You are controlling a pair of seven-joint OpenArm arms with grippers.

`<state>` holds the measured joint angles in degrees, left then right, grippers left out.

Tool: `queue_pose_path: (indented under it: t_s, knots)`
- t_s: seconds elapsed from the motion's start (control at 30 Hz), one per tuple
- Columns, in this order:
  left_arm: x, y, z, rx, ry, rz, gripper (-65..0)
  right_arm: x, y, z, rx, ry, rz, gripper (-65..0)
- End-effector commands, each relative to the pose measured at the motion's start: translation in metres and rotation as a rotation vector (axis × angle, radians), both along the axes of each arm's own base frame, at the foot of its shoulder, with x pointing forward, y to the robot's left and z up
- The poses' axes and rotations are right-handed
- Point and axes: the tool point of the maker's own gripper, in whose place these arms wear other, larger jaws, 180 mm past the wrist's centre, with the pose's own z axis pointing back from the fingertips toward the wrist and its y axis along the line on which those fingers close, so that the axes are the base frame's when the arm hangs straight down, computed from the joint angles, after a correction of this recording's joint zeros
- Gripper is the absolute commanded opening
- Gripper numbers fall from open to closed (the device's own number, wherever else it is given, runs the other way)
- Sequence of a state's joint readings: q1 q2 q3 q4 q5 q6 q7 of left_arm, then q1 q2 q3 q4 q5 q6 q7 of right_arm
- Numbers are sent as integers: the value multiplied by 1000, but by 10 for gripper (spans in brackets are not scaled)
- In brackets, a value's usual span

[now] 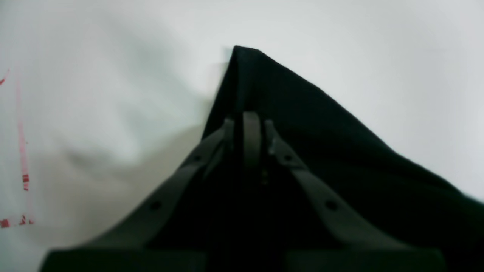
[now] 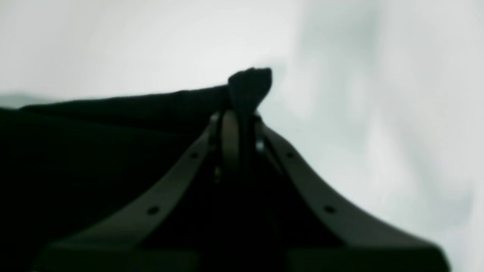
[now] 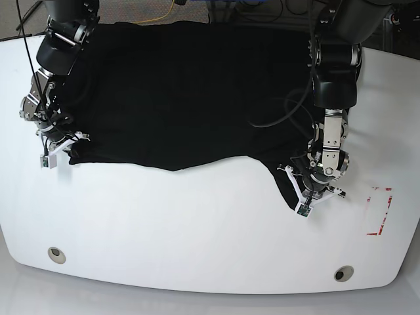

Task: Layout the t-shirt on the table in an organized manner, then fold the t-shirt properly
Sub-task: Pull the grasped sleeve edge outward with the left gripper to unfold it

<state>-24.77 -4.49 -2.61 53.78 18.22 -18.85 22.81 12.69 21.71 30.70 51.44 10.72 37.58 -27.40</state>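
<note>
Both grippers, left [image 3: 306, 209] and right [image 3: 54, 155], pinch corners of the shirt [image 3: 190, 98], roughly spread on the table [image 3: 197, 236]; hem uneven, folding not begun.

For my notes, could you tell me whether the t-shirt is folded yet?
Spread, not folded: the t-shirt lies open across the table.

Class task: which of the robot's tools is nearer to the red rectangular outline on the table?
Left. The left tool, shut on the t-shirt, sits just beside the red outline. The right tool grips the shirt's opposite corner, far across the table.
</note>
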Motion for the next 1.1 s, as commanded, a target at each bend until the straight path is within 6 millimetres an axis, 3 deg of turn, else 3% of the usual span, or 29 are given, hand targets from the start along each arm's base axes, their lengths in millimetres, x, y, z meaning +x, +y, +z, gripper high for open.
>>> queue_pose_path:
  t_s: [0.0, 0.4, 0.5, 0.73, 1.07]
  knots:
    - [20, 6, 33, -4, -96, 15, -650, -14, 0, -13, -33, 103, 36, -646]
    - [21, 16, 38, -19, -107, 50, -649, -9, 0, -10, -33, 92, 36, -646]
    - [21, 17, 38, -19, -107, 51, -590, -9, 0, -10, -33, 92, 36, -646]
    - [21, 27, 39, -40, -112, 88, -381, -8, 0, -9, -33, 91, 36, -646]
    - [26, 28, 46, -47, -129, 91, -368, -8, 0, -9, -33, 91, 36, -646]
